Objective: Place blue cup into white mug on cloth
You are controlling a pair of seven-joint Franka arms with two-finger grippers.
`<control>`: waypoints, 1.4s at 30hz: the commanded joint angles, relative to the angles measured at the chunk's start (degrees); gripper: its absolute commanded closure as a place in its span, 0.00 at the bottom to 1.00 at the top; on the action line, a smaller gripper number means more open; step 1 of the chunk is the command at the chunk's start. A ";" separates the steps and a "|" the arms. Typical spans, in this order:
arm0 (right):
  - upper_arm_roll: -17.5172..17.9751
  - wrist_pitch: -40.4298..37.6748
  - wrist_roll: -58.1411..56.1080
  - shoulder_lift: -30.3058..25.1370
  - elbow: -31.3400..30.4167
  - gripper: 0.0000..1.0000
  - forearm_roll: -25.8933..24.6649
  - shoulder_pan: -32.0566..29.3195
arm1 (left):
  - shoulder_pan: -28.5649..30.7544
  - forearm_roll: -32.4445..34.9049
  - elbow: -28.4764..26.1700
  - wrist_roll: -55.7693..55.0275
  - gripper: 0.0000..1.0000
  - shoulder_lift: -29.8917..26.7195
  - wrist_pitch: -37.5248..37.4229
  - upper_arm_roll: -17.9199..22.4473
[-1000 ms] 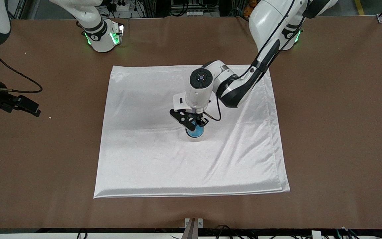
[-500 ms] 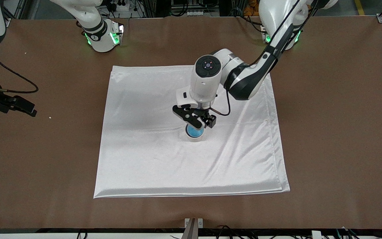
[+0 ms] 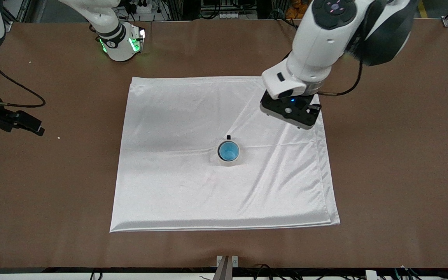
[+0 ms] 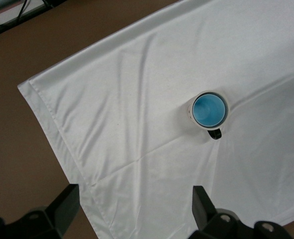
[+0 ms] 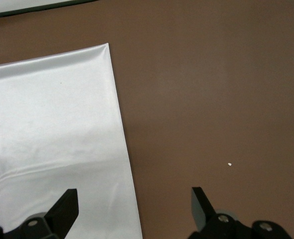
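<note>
Both cups nested: blue cup (image 3: 228, 151) inside white mug (image 3: 228, 160), probably light, rigid, slippery; grip rim. Left claw (image 4: 132, 209) and right claw (image 5: 134, 209) gaped empty.

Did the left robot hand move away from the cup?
Yes. The left gripper went up and off the blue cup, toward the cloth edge nearest its base.

Two white Franka arms, black-trimmed

Glossy white shells, black joints and grippers, thin black cables, green-lit base rings (upper frame edge).
</note>
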 commanded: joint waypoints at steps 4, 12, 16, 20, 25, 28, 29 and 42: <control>0.69 0.72 -1.10 -2.07 -2.37 0.00 1.11 -0.98 | 5.02 -3.71 -5.92 0.48 0.00 -9.56 -5.38 -0.73; 0.69 0.63 -1.10 -2.07 -2.37 0.00 1.11 -0.98 | 10.47 -6.26 -9.79 0.48 0.00 -14.57 -8.72 -0.73; 0.69 0.54 -1.10 -2.07 -2.37 0.00 1.11 -0.89 | 11.97 -6.70 -10.67 0.48 0.00 -16.07 -10.48 -0.65; 0.69 0.54 -1.10 -2.07 -2.37 0.00 1.11 -0.89 | 13.03 -6.70 -10.67 0.48 0.00 -16.34 -11.63 -0.65; 0.69 0.54 -1.01 -2.07 -2.37 0.00 1.11 -0.89 | 13.11 -6.70 -10.67 0.48 0.00 -16.34 -11.89 -0.30; 0.69 0.45 -1.01 -2.07 -2.37 0.00 1.11 -0.89 | 13.73 -6.79 -10.58 0.48 0.00 -16.25 -11.98 -0.12; 0.78 0.45 -1.01 -2.07 -2.37 0.00 1.11 -0.89 | 14.25 -6.70 -10.58 0.48 0.00 -16.25 -11.98 -0.12; 0.78 0.45 -1.01 -2.07 -2.37 0.00 1.11 -0.89 | 12.94 -5.38 -10.58 0.83 0.00 -15.99 -12.07 2.69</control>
